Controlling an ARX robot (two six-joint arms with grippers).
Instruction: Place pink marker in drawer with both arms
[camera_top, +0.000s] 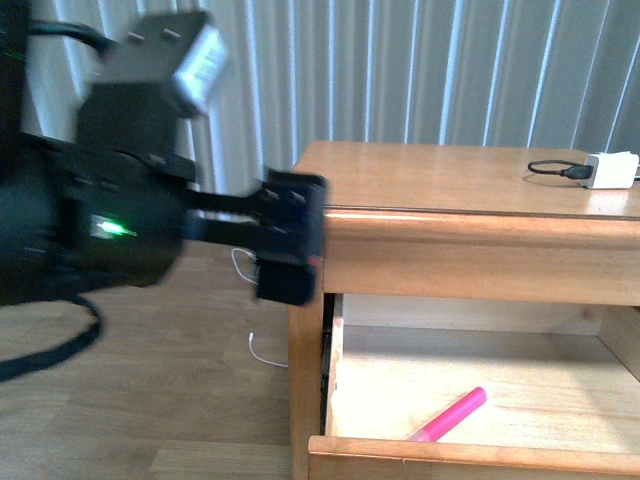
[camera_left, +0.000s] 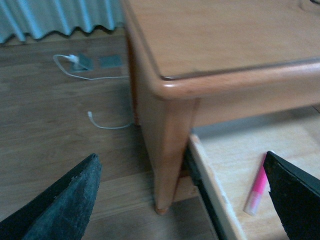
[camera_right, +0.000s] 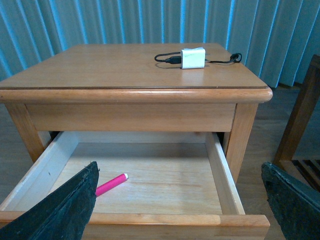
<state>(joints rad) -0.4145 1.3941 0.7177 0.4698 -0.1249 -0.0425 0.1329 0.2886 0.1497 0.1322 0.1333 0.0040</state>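
Blur is smearing the left arm (camera_top: 90, 230) across the left of the front view. It is stretching out level from its bulky black body, a green light (camera_top: 112, 229) glowing on it, toward the near left corner of the wooden table (camera_top: 470, 175). Its far end is hanging just beside that corner, over the floor (camera_top: 150, 400) rather than over the drawer (camera_top: 470, 458).

The left gripper (camera_left: 181, 157) is holding its fingers (camera_left: 65, 205) spread wide with nothing between them. Its wrist camera is looking down past the table leg (camera_left: 167, 150), with one finger showing over the floor and the other over the drawer.

The right gripper (camera_right: 180, 167) is facing the table front-on, low and outside the drawer's front rim, its fingers (camera_right: 60, 210) likewise parted and gripping nothing.

The drawer is standing pulled out. The pink marker (camera_right: 111, 184) is lying flat and slanted on its plywood bottom, towards the front and nearer the left wall, touching neither gripper.

A white charger (camera_right: 193, 57) with a black cable is sitting on the tabletop, well apart from both grippers. A thin white cable (camera_left: 107, 125) is trailing across the floor beside the table.
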